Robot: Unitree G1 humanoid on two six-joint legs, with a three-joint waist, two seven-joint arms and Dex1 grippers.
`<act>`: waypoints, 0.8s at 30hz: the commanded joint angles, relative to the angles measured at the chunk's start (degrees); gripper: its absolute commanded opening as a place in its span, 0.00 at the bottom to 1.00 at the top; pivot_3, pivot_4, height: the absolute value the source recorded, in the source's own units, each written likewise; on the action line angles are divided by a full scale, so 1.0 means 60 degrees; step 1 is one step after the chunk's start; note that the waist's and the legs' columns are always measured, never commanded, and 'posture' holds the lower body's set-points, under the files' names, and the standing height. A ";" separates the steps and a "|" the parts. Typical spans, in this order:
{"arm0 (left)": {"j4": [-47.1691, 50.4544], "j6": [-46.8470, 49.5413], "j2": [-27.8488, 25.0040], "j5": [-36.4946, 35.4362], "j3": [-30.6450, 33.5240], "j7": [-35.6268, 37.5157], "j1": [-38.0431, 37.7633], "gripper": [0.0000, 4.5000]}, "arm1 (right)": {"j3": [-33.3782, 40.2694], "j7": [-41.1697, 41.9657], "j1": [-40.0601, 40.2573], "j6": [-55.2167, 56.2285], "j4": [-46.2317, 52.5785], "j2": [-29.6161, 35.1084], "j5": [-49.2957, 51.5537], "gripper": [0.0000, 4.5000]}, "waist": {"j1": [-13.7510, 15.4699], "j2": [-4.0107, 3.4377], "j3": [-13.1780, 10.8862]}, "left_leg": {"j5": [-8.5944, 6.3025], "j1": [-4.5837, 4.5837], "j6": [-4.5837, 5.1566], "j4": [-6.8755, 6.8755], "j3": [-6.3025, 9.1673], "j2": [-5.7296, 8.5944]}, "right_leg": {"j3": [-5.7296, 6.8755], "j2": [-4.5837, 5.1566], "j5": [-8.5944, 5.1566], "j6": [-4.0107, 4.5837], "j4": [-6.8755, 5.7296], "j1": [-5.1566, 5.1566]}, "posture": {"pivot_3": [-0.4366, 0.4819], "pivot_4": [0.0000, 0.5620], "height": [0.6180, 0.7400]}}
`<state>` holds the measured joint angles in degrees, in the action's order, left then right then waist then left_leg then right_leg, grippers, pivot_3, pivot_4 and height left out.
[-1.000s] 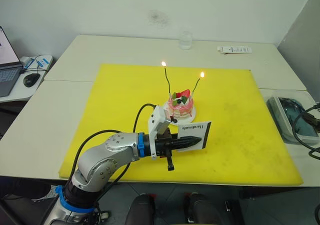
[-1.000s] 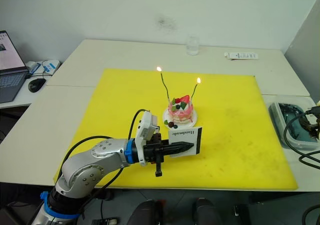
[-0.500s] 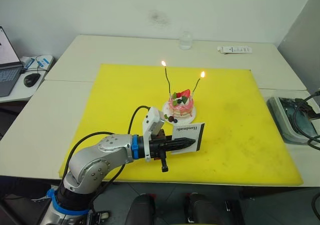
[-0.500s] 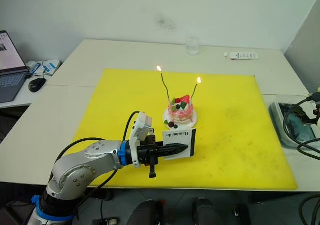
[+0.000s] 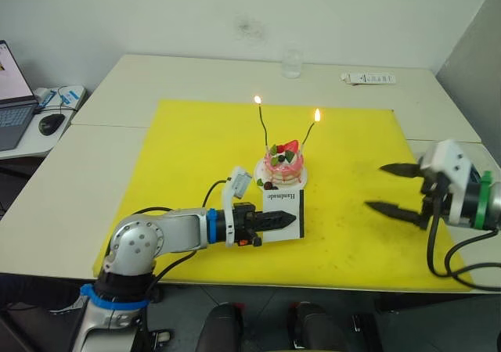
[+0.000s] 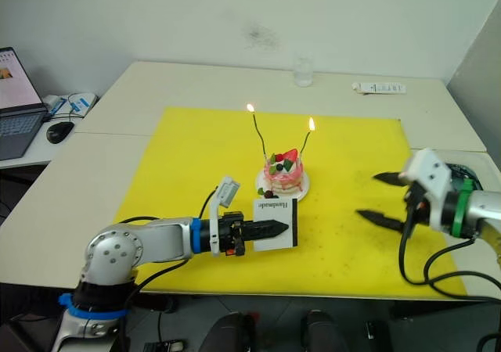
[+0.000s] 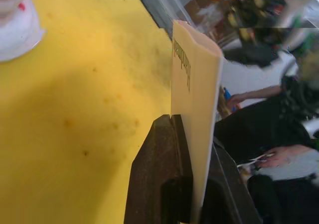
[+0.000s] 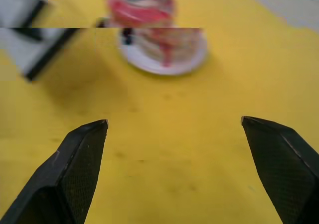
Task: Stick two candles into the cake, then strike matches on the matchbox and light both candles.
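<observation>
The left end effector grips the white matchbox upright just in front of the cake, whose two candles both burn over the yellow mat on the surface. Right of them the right end effector hangs released, apparently empty. With lighting seemingly finished, the box should go down flat, well clear of the flames

Yellow mat covers my white table. Far side: clear glass, with a white remote-like bar to its right. On my left, a side desk carries a laptop, a black mouse and blue-and-white items.
</observation>
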<state>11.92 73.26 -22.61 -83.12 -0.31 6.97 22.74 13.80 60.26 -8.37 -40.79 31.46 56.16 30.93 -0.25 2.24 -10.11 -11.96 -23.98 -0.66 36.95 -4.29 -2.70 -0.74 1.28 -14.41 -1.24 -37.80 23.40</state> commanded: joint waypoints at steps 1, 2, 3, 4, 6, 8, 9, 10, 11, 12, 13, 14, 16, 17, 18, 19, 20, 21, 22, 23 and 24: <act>-0.1198 0.0013 0.0406 -0.1496 0.0103 -0.2022 0.0295 0.00 | -0.0530 0.0241 -0.0200 -0.0024 0.0982 0.0225 0.0447 0.99 | 0.0014 0.0002 -0.0001 | 0.0000 0.0000 0.0000 0.0001 0.0001 0.0001 | -0.0001 0.0000 0.0001 -0.0002 0.0002 -0.0002 | 0.48 0.27 1.00; -0.1545 -0.0062 0.0511 -0.1973 0.0034 -0.2592 0.0382 0.00 | -0.0738 0.0239 -0.0283 0.0030 0.1134 0.0235 0.0439 0.99 | 0.0014 0.0003 -0.0001 | 0.0000 0.0003 0.0000 0.0002 0.0002 0.0004 | -0.0001 0.0004 0.0002 -0.0003 0.0001 -0.0006 | 0.48 0.27 1.00; -0.1870 -0.0178 0.0630 -0.2361 -0.0014 -0.3204 0.0459 0.00 | -0.0952 0.0191 -0.0390 0.0107 0.1239 0.0214 0.0390 0.99 | 0.0011 0.0003 -0.0001 | 0.0000 0.0003 0.0000 0.0003 0.0002 0.0003 | -0.0002 0.0005 0.0005 -0.0005 0.0001 -0.0006 | 0.48 0.27 1.00; -0.2061 -0.0255 0.0681 -0.2659 -0.0077 -0.3658 0.0514 0.00 | -0.1081 0.0138 -0.0470 0.0122 0.1286 0.0199 0.0380 0.99 | 0.0008 0.0003 -0.0001 | 0.0000 0.0004 0.0000 0.0004 0.0002 0.0003 | -0.0004 0.0005 0.0005 -0.0005 0.0000 -0.0006 | 0.48 0.27 1.00; -0.2269 -0.0328 0.0712 -0.3097 -0.0228 -0.4327 0.0563 0.00 | -0.1290 0.0054 -0.0648 0.0089 0.1347 0.0162 0.0408 0.99 | 0.0010 0.0003 -0.0001 | 0.0001 0.0004 -0.0001 0.0004 0.0006 0.0004 | -0.0001 0.0009 0.0006 -0.0004 -0.0001 -0.0005 | 0.48 0.27 1.00; -0.2327 -0.0412 0.0656 -0.3605 -0.0453 -0.4902 0.0489 0.00 | -0.1432 -0.0048 -0.0787 0.0045 0.1373 0.0134 0.0402 0.99 | 0.0009 0.0003 -0.0001 | 0.0001 0.0005 -0.0001 0.0002 0.0004 0.0004 | -0.0004 0.0008 0.0005 -0.0001 -0.0001 -0.0005 | 0.48 0.27 1.00; -0.2324 -0.0465 0.0611 -0.3839 -0.0551 -0.5121 0.0458 0.00 | -0.1478 -0.0082 -0.0824 0.0036 0.1377 0.0132 0.0396 0.99 | 0.0009 0.0003 -0.0001 | 0.0001 0.0004 -0.0002 0.0001 0.0005 0.0005 | -0.0003 0.0008 0.0003 0.0003 -0.0001 -0.0005 | 0.48 0.27 1.00; -0.2309 -0.0602 0.0579 -0.4135 -0.0657 -0.5448 0.0391 0.00 | -0.1537 -0.0119 -0.0833 0.0061 0.1377 0.0134 0.0349 0.99 | 0.0011 0.0003 -0.0001 | 0.0001 0.0004 -0.0002 0.0000 0.0006 0.0005 | -0.0002 0.0008 0.0000 0.0007 -0.0001 -0.0004 | 0.48 0.27 1.00; -0.2263 -0.0690 0.0522 -0.4389 -0.0781 -0.5653 0.0343 0.00 | -0.1592 -0.0159 -0.0816 0.0114 0.1371 0.0139 0.0282 0.99 | 0.0016 0.0003 -0.0001 | 0.0001 0.0003 -0.0002 -0.0001 0.0007 0.0005 | -0.0001 0.0009 -0.0003 0.0013 -0.0001 -0.0004 | 0.48 0.27 1.00; -0.2188 -0.0776 0.0462 -0.4631 -0.0928 -0.5876 0.0266 0.00 | -0.1661 -0.0204 -0.0774 0.0171 0.1383 0.0132 0.0219 0.99 | 0.0016 0.0003 -0.0001 | 0.0001 0.0003 -0.0002 -0.0002 0.0008 0.0005 | 0.0000 0.0011 -0.0006 0.0018 -0.0001 -0.0005 | 0.48 0.27 1.00; -0.2129 -0.0818 0.0406 -0.4734 -0.1052 -0.5994 0.0215 0.00 | -0.1712 -0.0252 -0.0749 0.0203 0.1395 0.0119 0.0184 0.99 | 0.0015 0.0003 -0.0001 | 0.0000 0.0003 -0.0003 -0.0003 0.0008 0.0005 | -0.0001 0.0011 -0.0008 0.0021 -0.0001 -0.0005 | 0.48 0.27 1.00; -0.2097 -0.0877 0.0372 -0.4819 -0.1145 -0.6070 0.0175 0.00 | -0.1752 -0.0299 -0.0743 0.0222 0.1406 0.0102 0.0173 0.99 | 0.0015 0.0002 0.0000 | 0.0000 0.0004 -0.0003 -0.0003 0.0008 0.0004 | -0.0002 0.0011 -0.0009 0.0024 0.0000 -0.0005 | 0.48 0.27 1.00; -0.2102 -0.0983 0.0277 -0.4834 -0.1247 -0.6127 0.0169 0.00 | -0.1825 -0.0395 -0.0797 0.0204 0.1424 0.0060 0.0185 0.99 | 0.0016 0.0002 0.0000 | 0.0000 0.0005 -0.0003 -0.0004 0.0008 0.0005 | 0.0000 0.0010 -0.0012 0.0029 -0.0001 -0.0005 | 0.48 0.27 1.00; -0.2133 -0.1048 0.0252 -0.4844 -0.1277 -0.6157 0.0185 0.00 | -0.1852 -0.0440 -0.0818 0.0199 0.1425 0.0043 0.0188 0.99 | 0.0016 0.0002 0.0000 | 0.0001 0.0004 -0.0003 -0.0004 0.0009 0.0005 | 0.0002 0.0010 -0.0014 0.0032 -0.0001 -0.0005 | 0.48 0.27 1.00; -0.2153 -0.1109 0.0229 -0.4871 -0.1310 -0.6187 0.0211 0.00 | -0.1875 -0.0466 -0.0824 0.0209 0.1423 0.0039 0.0177 0.99 | 0.0016 0.0001 0.0001 | 0.0001 0.0005 -0.0003 -0.0004 0.0010 0.0005 | 0.0004 0.0009 -0.0016 0.0035 -0.0001 -0.0005 | 0.48 0.27 1.00; -0.2156 -0.1160 0.0207 -0.4902 -0.1346 -0.6203 0.0230 0.00 | -0.1896 -0.0484 -0.0822 0.0227 0.1416 0.0040 0.0158 0.99 | 0.0016 0.0002 0.0001 | 0.0001 0.0006 -0.0003 -0.0004 0.0010 0.0006 | 0.0004 0.0008 -0.0018 0.0039 -0.0001 -0.0005 | 0.48 0.27 1.00; -0.2153 -0.1210 0.0194 -0.4948 -0.1370 -0.6240 0.0222 0.06 | -0.1910 -0.0504 -0.0817 0.0233 0.1406 0.0042 0.0153 1.00 | 0.0016 0.0001 0.0001 | 0.0001 0.0006 -0.0003 -0.0004 0.0009 0.0006 | 0.0003 0.0008 -0.0018 0.0040 -0.0002 -0.0005 | 0.48 0.27 1.00; -0.2146 -0.1242 0.0181 -0.4968 -0.1388 -0.6257 0.0214 0.13 | -0.1920 -0.0520 -0.0815 0.0237 0.1399 0.0046 0.0154 1.00 | 0.0016 0.0002 0.0001 | 0.0001 0.0006 -0.0003 -0.0004 0.0009 0.0007 | 0.0003 0.0007 -0.0018 0.0040 -0.0002 -0.0005 | 0.48 0.27 1.00; -0.2135 -0.1260 0.0137 -0.4975 -0.1420 -0.6256 0.0204 0.17 | -0.1932 -0.0537 -0.0813 0.0243 0.1394 0.0055 0.0156 1.00 | 0.0016 0.0001 0.0001 | 0.0001 0.0006 -0.0003 -0.0003 0.0010 0.0007 | 0.0003 0.0007 -0.0018 0.0040 -0.0002 -0.0006 | 0.48 0.27 1.00; -0.2112 -0.1262 0.0099 -0.4979 -0.1414 -0.6246 0.0173 0.24 | -0.1942 -0.0552 -0.0831 0.0238 0.1383 0.0058 0.0168 1.00 | 0.0016 0.0002 0.0001 | 0.0001 0.0005 -0.0003 -0.0003 0.0009 0.0010 | 0.0004 0.0007 -0.0019 0.0041 -0.0002 -0.0006 | 0.48 0.27 1.00; -0.2085 -0.1257 0.0059 -0.4979 -0.1407 -0.6225 0.0148 0.30 | -0.1952 -0.0571 -0.0850 0.0238 0.1367 0.0049 0.0174 1.00 | 0.0016 0.0002 0.0001 | 0.0001 0.0005 -0.0003 -0.0003 0.0009 0.0010 | 0.0004 0.0007 -0.0019 0.0041 -0.0001 -0.0006 | 0.48 0.27 1.00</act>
<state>-1.66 65.72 -21.35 -112.23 -8.26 -30.43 24.32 1.38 57.29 -12.46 -40.31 38.21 56.25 32.08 -0.15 2.25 -10.11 -11.96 -23.95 -0.68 36.93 -4.23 -2.64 -0.72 1.32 -14.53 -0.98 -37.81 23.36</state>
